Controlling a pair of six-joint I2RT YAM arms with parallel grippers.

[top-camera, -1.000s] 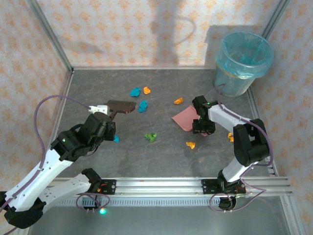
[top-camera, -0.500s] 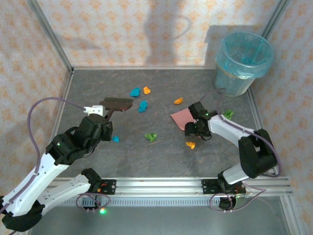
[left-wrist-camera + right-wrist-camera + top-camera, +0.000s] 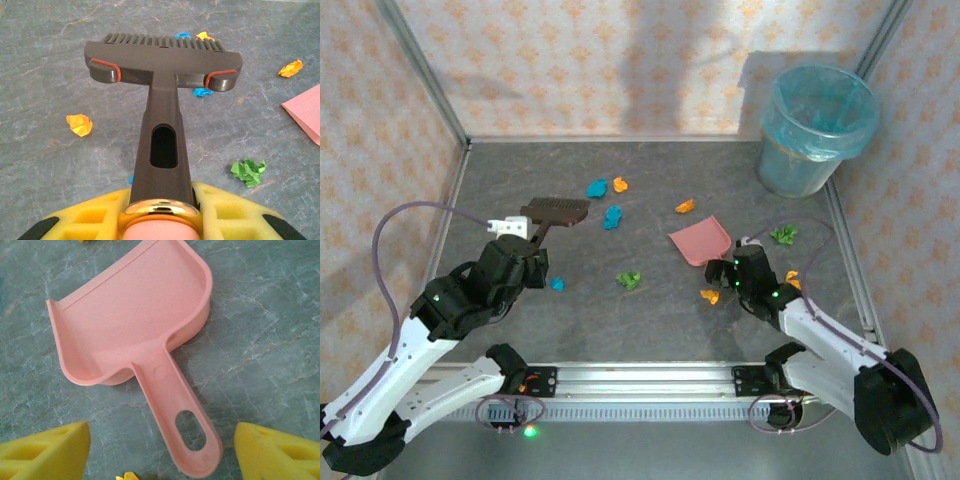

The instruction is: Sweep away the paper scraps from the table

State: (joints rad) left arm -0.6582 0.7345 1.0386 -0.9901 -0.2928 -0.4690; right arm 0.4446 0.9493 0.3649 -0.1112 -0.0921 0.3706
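Several paper scraps lie on the table point(image 3: 650, 320): blue ones point(image 3: 612, 217), orange ones point(image 3: 685, 207) and green ones point(image 3: 629, 280). My left gripper point(image 3: 533, 240) is shut on the handle of the dark brown brush point(image 3: 556, 211), whose head hangs well above the table near the blue and orange scraps point(image 3: 596, 188). In the left wrist view the brush point(image 3: 162, 65) points away from my gripper point(image 3: 162, 202). The pink dustpan point(image 3: 700, 240) lies flat on the table. My right gripper point(image 3: 161, 445) is open, one finger on each side of the dustpan handle point(image 3: 175, 405), touching neither side.
A bin with a blue liner point(image 3: 817, 130) stands at the far right corner. Patterned walls close the left, far and right sides. An aluminium rail point(image 3: 650, 380) runs along the near edge. An orange scrap point(image 3: 710, 296) lies just left of my right gripper.
My right gripper has opened wider and drawn back toward the near edge, from over the dustpan to its handle end. The brush has shifted slightly left.
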